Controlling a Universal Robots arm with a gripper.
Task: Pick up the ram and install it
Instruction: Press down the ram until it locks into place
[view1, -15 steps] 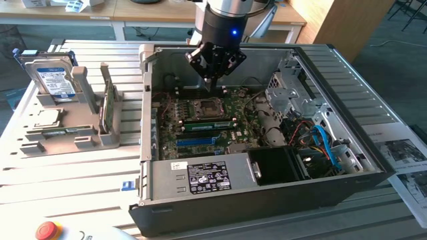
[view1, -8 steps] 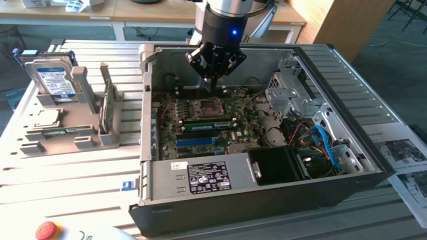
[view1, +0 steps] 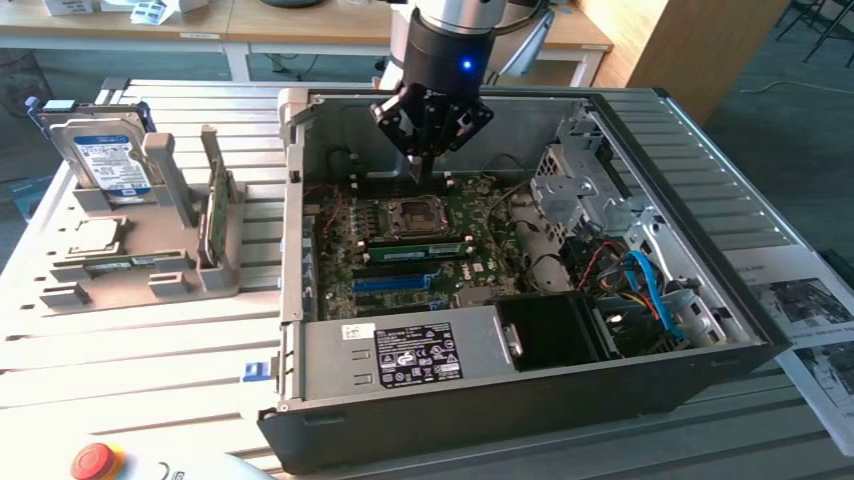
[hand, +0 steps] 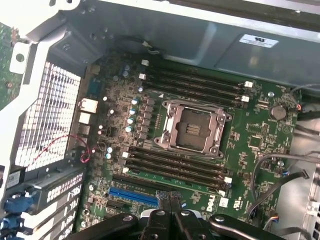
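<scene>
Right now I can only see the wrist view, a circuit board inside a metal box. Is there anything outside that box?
Observer: Yes. A grey rack stands on the exterior view's left of the computer case.
Operator: Is anything in it?
Observer: A hard drive with a blue label stands upright at the rack's far end.
Operator: And the part the robot is meant to fit?
Observer: The ram, a narrow green stick with a pale label, seems to lie low at the near side of that rack.
</scene>
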